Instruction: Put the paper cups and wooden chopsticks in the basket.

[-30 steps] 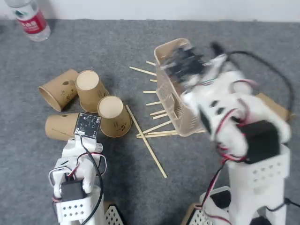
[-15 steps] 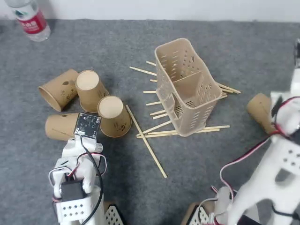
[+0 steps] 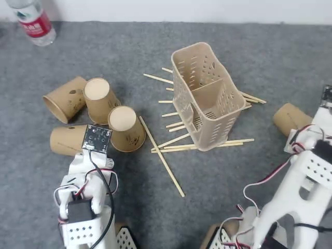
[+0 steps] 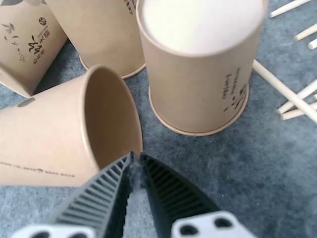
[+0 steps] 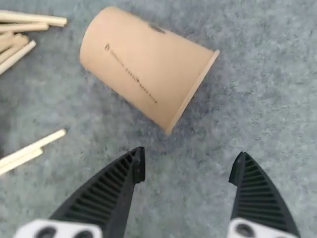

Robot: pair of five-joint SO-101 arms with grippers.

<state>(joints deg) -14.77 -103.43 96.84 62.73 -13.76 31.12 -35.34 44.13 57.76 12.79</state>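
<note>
A tan slotted basket (image 3: 218,127) stands mid-table with wooden chopsticks (image 3: 162,158) scattered around its base. To its left are several paper cups: two upside down (image 3: 126,128) (image 3: 100,98) and two on their sides (image 3: 65,98) (image 3: 66,140). My left gripper (image 4: 136,158) is shut and empty, its tips at the rim of the lying cup (image 4: 74,134), beside an upside-down cup (image 4: 200,64). Another cup (image 3: 290,118) lies right of the basket. My right gripper (image 5: 189,158) hangs open just short of that cup (image 5: 143,67), not touching it.
A plastic water bottle (image 3: 33,21) stands at the back left corner. Grey carpet covers the table. Loose chopsticks (image 5: 29,20) lie near the right cup, and more chopsticks (image 4: 282,91) lie beside the left cups. Open carpet lies in front of the basket.
The right arm has swung away from over the basket to the right side, and now hangs low by the lone cup. The left arm and the cups have stayed put.
</note>
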